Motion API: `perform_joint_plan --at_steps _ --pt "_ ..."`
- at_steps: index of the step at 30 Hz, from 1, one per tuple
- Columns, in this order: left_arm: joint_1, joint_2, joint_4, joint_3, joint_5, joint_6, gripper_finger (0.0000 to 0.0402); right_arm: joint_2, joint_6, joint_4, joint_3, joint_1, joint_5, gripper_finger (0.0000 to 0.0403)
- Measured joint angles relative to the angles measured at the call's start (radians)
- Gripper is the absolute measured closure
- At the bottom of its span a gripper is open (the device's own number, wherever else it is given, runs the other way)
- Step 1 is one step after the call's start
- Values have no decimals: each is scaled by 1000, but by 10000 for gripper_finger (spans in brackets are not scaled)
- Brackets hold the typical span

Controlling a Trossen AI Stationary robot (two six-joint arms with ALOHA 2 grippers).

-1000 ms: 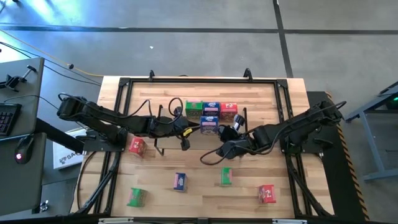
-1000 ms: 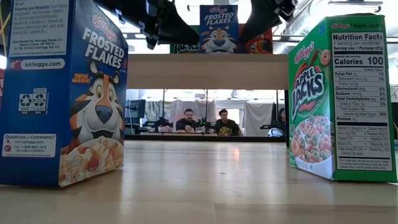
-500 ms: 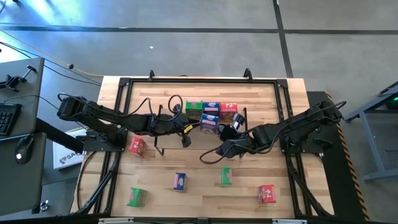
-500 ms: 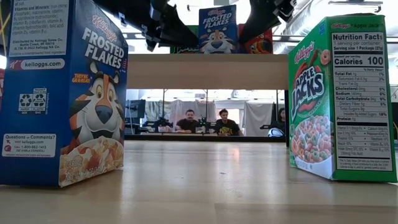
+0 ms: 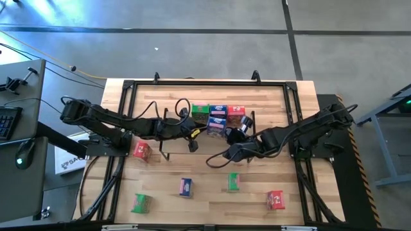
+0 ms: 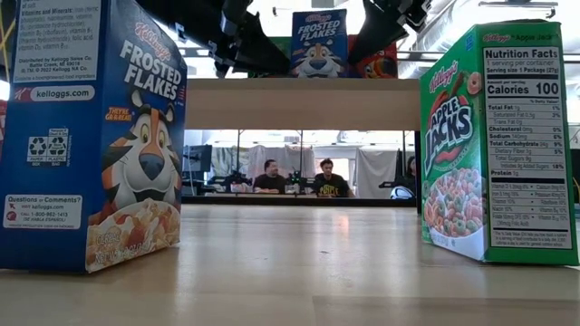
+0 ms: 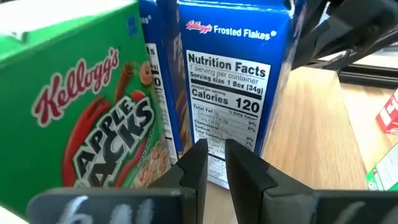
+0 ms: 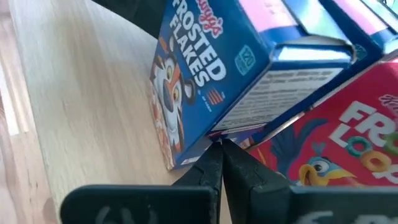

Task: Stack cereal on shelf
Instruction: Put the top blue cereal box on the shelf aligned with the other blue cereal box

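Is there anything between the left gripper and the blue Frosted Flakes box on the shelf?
Nothing visible stands between them. The left gripper, fingers nearly together, is right in front of the blue Frosted Flakes box on the shelf. A green Apple Jacks box stands beside it, not in the path. The right gripper is at the same box's other side.

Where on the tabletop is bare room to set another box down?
Bare wood lies between the red cereal box at left and the small green cereal box, and along the far edge behind the black-framed wooden shelf. It is crowded at the shelf, where both tools meet the blue cereal box.
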Motion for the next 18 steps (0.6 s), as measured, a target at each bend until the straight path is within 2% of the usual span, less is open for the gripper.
perform_joint_plan --at_steps 9,14,18 --pt "-3 -36 -53 0 0 17 355 -75 5 -35 0 27 -12 401" --pt "-32 -81 -191 0 1 11 355 -97 12 -34 0 87 -62 401" --pt "-57 -90 -189 0 75 7 355 -73 -10 22 0 118 -64 401"
